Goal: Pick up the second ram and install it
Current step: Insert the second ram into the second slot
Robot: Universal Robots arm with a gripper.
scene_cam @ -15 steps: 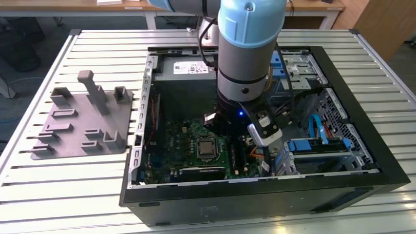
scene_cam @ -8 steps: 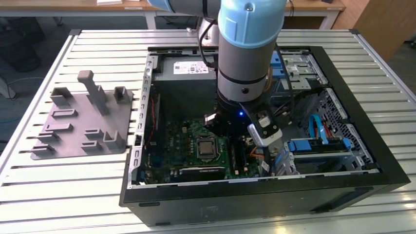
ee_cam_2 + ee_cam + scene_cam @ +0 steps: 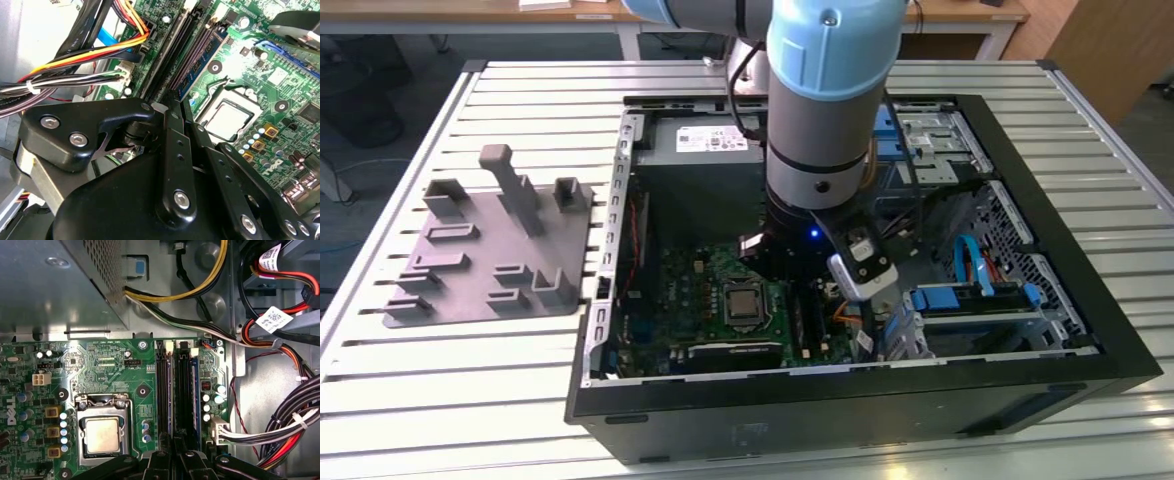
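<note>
Black linkage of the gripper (image 3: 172, 102) sits closest to my lens in the second wrist view. Its two finger bars run side by side with barely a gap. I read the jaws as drawn narrow, closed to about the thickness of a card.

In the first wrist view, a thin dark strip lies straight out from the jaws, along one of the long memory slots beside the square silver socket (image 3: 102, 432). I take that strip for the second ram (image 3: 182, 390), seen edge-on and pinched at its middle. I cannot tell whether it is seated in the slot or just above it. The motherboard (image 3: 107, 365) spreads green around it, and a bundle of coloured cables (image 3: 280, 425) hangs just beside the slots.

In the exterior view the arm (image 3: 834, 120) reaches down into the open computer case (image 3: 1067, 200). A grey tray (image 3: 494, 250) with upright pegs stands on the slatted desk (image 3: 400, 380) to the exterior view's left.

As for handling, the stick should be light and stiff but brittle. Its chips and contact edge won't take twisting. I'd hold it by the flat faces near the middle of the long top edge, keeping it square to the slot. A tilted push could jam one end or stress the board.
</note>
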